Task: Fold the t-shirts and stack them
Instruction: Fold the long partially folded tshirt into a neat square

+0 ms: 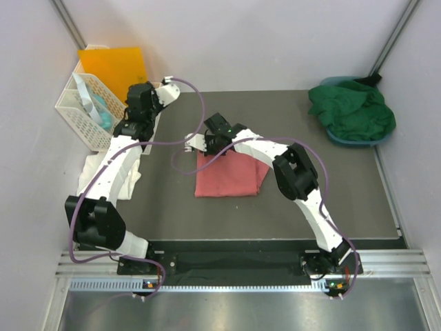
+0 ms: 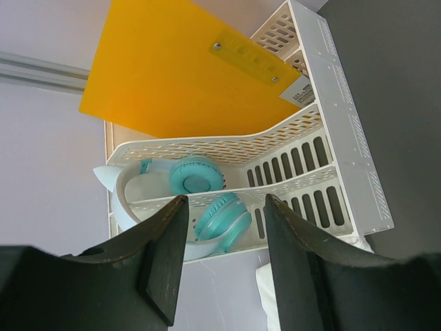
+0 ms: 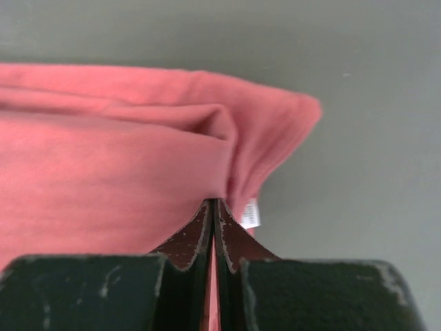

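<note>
T-shirts number three here, and none looks finished, so we judge the job to be early. Taking the dark mat (image 1: pixel 289 207) as our clock face in the overhead view, the salmon-pink t-shirt (image 1: pixel 231 176) lies close to the centre, folded into a compact block, though its 3 o'clock side looks lumpy to us. The white t-shirt (image 1: pixel 124 181) sits crumpled off the mat's edge at 9 o'clock, partly under the left arm. The dark green t-shirt (image 1: pixel 353 112) is heaped in a blue basin (image 1: pixel 337 138) at 2 o'clock. No stack exists yet. We reckon what remains is to finish the pink fold, fold the other two and pile all three.

The pink block is a little wider than deep, so we read its long axis as running from 9 to 3 o'clock. Its small white neck label (image 3: pixel 250 214) shows at the corner nearest 10 o'clock, which suggests the collar end points that way.

That same corner is nipped in the right gripper (image 3: pixel 214 214), jaws pressed together with a thin edge of pink cloth between them. The left gripper (image 2: pixel 224 207) hangs at about 10 o'clock with its fingers spread and nothing between them, above the white lattice basket (image 2: pixel 344 138) that holds teal headphones (image 2: pixel 196 183), with the orange folder (image 2: pixel 165 69) behind.
</note>
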Motion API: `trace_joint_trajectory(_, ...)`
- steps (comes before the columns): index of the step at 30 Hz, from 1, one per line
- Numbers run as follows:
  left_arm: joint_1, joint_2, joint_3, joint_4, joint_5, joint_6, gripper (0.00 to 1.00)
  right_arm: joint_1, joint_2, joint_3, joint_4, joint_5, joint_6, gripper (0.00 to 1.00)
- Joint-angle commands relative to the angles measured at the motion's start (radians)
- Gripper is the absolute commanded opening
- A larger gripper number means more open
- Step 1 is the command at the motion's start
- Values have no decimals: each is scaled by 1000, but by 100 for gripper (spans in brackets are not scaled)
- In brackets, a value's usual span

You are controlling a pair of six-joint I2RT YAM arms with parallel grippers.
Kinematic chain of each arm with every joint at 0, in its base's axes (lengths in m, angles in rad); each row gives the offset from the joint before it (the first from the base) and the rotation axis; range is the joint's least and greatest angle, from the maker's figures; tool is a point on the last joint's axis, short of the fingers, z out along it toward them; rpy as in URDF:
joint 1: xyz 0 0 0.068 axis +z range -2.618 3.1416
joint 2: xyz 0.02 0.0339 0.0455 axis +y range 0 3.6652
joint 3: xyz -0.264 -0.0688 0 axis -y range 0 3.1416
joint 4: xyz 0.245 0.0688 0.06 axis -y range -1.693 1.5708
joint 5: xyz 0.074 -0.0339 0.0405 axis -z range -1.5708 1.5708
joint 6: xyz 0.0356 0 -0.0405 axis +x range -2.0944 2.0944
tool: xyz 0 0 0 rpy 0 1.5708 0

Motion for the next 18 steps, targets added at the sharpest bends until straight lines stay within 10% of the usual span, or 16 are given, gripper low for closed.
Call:
trace_joint_trajectory(1,-2,-39,-8,67,-1,1,53,12,10,36,115,39,23,0)
trace_joint_trajectory(10,-2,-80,-48,65,27,3,53,15,-147,-121,276,211,21,3)
trace_joint_trajectory(18,-22,-226,-171,24,192,60,56,-121,-419,-389,388,443,-48,53)
